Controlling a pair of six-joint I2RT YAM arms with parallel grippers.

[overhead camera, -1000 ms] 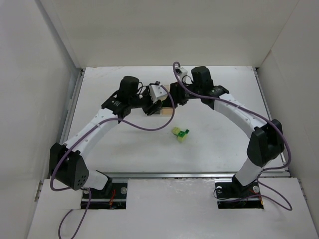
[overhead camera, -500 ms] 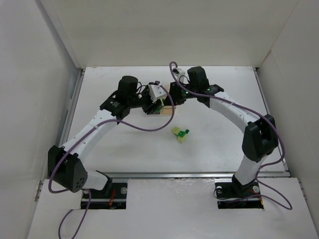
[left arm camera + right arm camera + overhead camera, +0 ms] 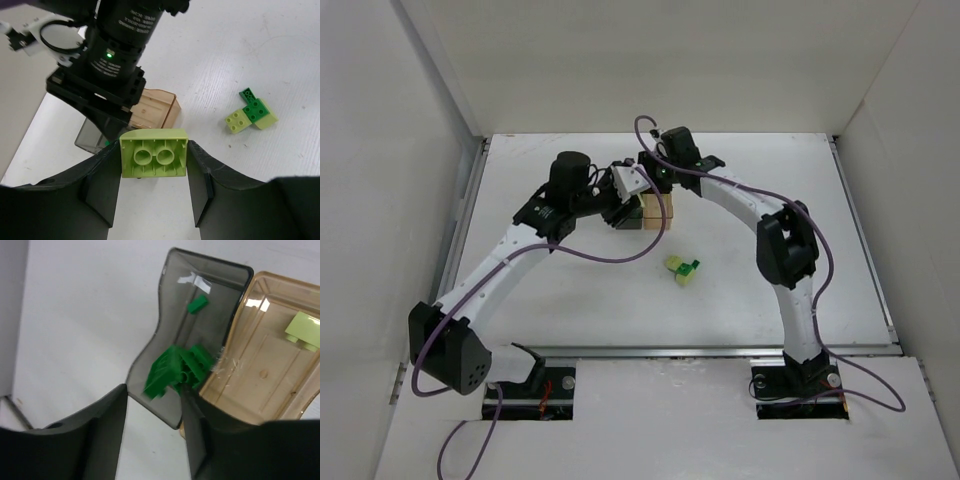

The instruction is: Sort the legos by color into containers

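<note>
Pale-green lego point(image 3: 153, 152), long axis crosswise, underside showing

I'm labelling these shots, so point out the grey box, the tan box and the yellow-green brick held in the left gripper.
grey box point(image 3: 161, 332), right wrist view, bare left side of its inside.
tan box point(image 3: 256, 346), right wrist view, bare floor.
yellow-green brick point(image 3: 153, 156), left wrist view, between its two round tubes.

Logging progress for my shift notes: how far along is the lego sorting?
Done: one dark green brick lies in the grey box, one pale brick in the tan box. In hand: the left tool grips a yellow-green brick; the right tool has just let go of a blurred green brick into the grey box. Left: the mixed cluster on the table.
</note>
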